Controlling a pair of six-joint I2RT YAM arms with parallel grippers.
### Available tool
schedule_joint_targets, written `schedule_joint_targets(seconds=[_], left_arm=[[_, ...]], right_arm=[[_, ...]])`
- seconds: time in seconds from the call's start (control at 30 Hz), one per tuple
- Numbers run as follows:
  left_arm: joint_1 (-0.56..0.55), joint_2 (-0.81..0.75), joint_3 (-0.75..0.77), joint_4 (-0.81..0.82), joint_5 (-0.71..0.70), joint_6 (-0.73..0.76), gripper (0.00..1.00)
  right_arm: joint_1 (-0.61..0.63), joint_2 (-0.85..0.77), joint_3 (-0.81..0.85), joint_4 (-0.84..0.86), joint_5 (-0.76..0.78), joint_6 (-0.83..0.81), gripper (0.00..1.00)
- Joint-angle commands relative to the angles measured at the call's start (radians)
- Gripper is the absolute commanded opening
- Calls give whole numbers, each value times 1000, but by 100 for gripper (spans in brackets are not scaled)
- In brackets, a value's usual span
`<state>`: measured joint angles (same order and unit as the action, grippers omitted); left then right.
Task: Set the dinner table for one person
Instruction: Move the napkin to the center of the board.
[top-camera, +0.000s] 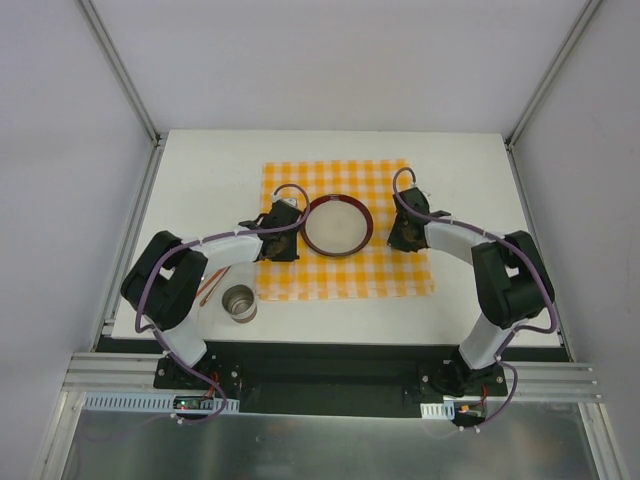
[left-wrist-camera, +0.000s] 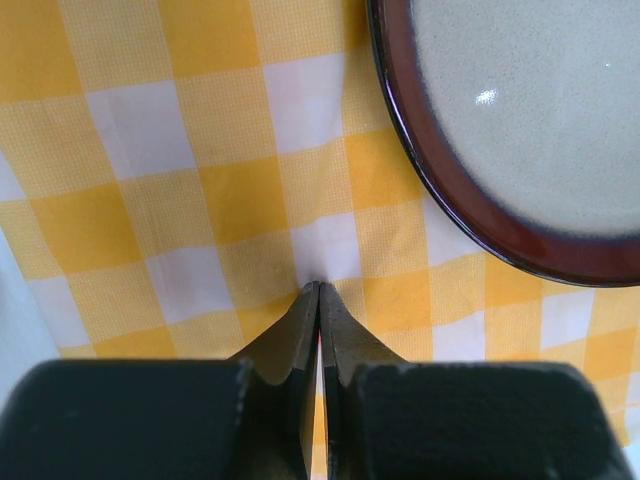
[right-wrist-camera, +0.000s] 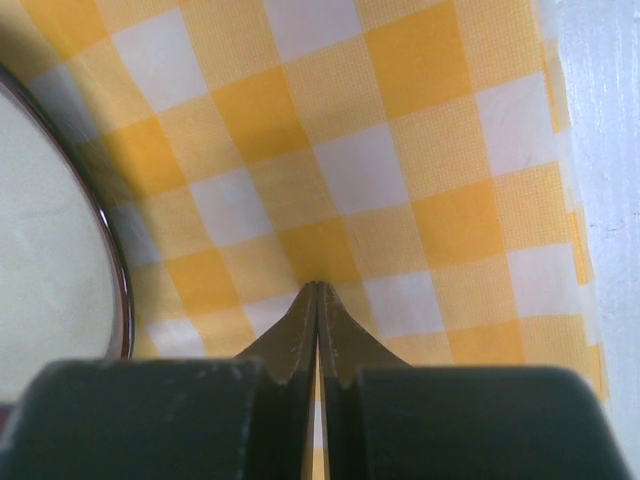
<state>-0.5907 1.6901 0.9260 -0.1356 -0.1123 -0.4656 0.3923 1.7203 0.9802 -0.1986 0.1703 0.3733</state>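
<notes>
orange-checked cloth (top-camera: 400, 272) on the white counter (top-camera: 210, 180) could bunch and drag the plate (top-camera: 337, 225) if my left end effector (left-wrist-camera: 318, 292) or right end effector (right-wrist-camera: 317, 290), both pinched closed and empty, scrape it.

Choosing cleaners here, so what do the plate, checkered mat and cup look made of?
The plate is likely glazed ceramic: glossy, with a light glint on its beige centre and a dark red-brown rim. The checkered mat looks like woven cloth, matte, with a fine weave visible. The cup is probably metal, with a greyish sheen, but too small to be sure.
</notes>
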Motion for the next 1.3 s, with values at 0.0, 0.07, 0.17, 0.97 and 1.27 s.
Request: schedule_joint_targets(seconds=[0.0, 0.07, 0.17, 0.97, 1.27], left_arm=[[-17, 0, -46, -139, 10, -15, 0], [-20, -3, -49, -139, 10, -16, 0], [-21, -9, -47, -139, 8, -15, 0], [-40, -40, -84, -144, -6, -41, 0], [-40, -47, -81, -159, -46, -25, 0]], right_arm=[[-12, -37, -47, -62, 29, -5, 0], [-12, -45, -57, -59, 26, -1, 0], [-10, -60, -78, -53, 20, 7, 0], [74, -93, -196, 8, 28, 93, 0], [126, -103, -215, 10, 54, 128, 0]])
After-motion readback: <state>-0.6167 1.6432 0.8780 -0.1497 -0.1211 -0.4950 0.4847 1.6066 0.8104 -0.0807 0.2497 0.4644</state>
